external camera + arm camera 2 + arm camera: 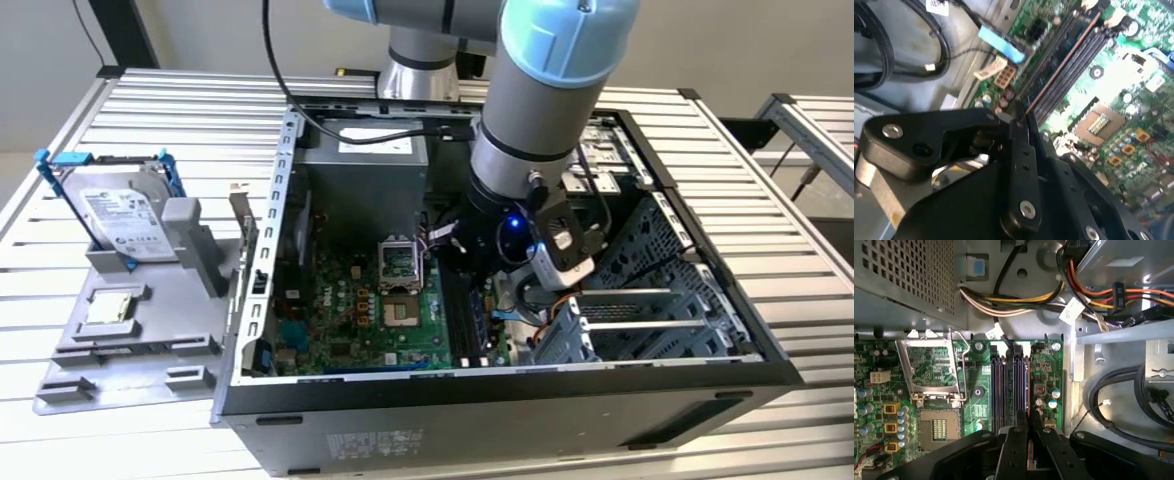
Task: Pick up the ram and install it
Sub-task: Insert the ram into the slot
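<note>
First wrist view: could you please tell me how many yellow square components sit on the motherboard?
3 yellow square components, in one row on the green motherboard beside the processor socket: first, middle, last. Others may be hidden.

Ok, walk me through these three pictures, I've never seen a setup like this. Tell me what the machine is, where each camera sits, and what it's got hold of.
The machine is a robot arm with a grasping hand at its end. The exterior view is taken by a camera off the arm: it shows the arm reaching down into an open computer case that lies on a slatted metal table. At that view's left, a grey stand holds a silver hard drive with blue rails.

Both wrist views come from cameras riding on the arm, looking past the black fingers at the green motherboard.

The hand is shut on the ram, seen edge-on as a thin stick in the second wrist view, lying along the dark memory slots.
</note>
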Available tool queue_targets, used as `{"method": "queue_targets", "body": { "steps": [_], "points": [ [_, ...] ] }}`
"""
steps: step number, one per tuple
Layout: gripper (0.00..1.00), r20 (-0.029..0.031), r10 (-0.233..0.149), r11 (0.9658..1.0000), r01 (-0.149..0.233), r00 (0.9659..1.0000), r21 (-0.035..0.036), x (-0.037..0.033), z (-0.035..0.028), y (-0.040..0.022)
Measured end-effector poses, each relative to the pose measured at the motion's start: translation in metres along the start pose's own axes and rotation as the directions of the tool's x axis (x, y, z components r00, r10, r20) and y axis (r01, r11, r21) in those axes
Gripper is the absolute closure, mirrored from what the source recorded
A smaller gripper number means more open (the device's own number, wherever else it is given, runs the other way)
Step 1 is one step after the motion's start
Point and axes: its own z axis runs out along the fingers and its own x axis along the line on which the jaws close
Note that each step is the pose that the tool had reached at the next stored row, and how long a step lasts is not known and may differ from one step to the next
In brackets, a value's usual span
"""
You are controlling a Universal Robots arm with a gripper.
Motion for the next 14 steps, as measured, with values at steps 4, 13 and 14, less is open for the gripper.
{"method": "queue_targets", "body": {
  "steps": [4,13,14],
  "points": [
    [1.00,-0.0004,-0.001,1.0000,0.001,1.0000,-0.0019,-0.0001,0.0067,-0.0007],
    [0.00,-0.0012,-0.001,1.0000,0.001,1.0000,-0.0021,-0.0001,0.0071,-0.0014],
    [0.00,-0.0023,0.000,1.0000,0.000,1.0000,-0.0020,-0.0002,0.0044,-0.0014]
  ]
}}
